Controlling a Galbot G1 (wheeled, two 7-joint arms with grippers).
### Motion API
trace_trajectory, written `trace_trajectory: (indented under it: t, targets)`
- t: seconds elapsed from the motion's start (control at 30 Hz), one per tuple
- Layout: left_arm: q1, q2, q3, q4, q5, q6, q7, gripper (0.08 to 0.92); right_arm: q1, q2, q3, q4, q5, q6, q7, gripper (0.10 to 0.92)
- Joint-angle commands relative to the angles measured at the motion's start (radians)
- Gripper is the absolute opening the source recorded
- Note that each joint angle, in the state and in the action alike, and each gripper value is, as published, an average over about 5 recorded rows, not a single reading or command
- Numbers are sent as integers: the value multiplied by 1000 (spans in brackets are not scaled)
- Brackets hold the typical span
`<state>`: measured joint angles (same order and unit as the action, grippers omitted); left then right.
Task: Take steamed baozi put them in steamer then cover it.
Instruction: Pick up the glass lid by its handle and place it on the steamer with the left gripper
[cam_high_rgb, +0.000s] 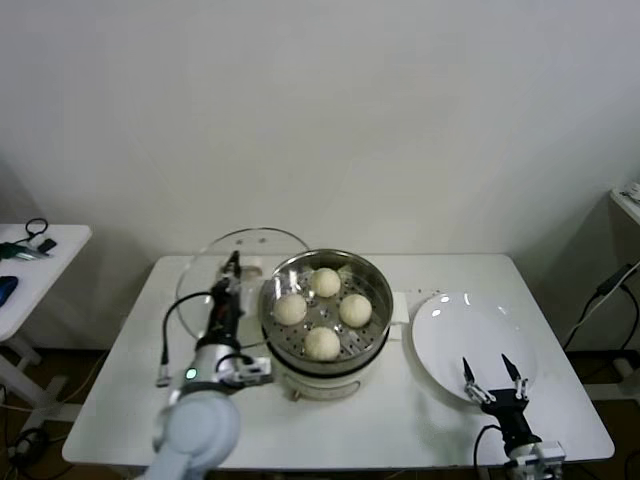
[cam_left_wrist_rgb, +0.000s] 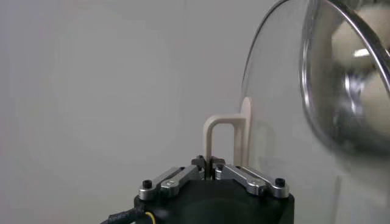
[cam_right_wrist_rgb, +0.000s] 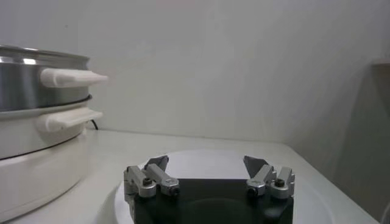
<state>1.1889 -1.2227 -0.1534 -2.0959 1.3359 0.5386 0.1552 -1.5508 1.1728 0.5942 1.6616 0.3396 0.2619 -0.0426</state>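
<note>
Four baozi (cam_high_rgb: 322, 311) in steamer (cam_high_rgb: 371, 268) | left hand (cam_left_wrist_rgb: 210, 166) grips cover (cam_high_rgb: 200, 268)

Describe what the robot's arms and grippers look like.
The left arm is pale grey-white with a small green light and a black cable looping beside its black wrist. The left gripper and right gripper both have black bodies, silver linkage bars with black screws, and dark pointed fingertips.

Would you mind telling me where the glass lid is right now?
In the head view the glass lid is held up in the air just left of the steamer, not yet on it, with the left gripper shut on its cream handle.
</note>
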Motion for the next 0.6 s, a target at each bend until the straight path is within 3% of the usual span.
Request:
trace_trajectory:
  t: [0.03,0.3,0.6]
  targets:
    - [-126,-275,315,93,254,106,105,137,5,-7,0,-22,7,13,-2,823]
    - [-159,-337,348,213,281,111,89,137,-2,-12,1,-41,36,41,-3,823]
    - [-134,-339,331,273,296,105,52,137,-5,-15,-1,-50,48,65,-2,823]
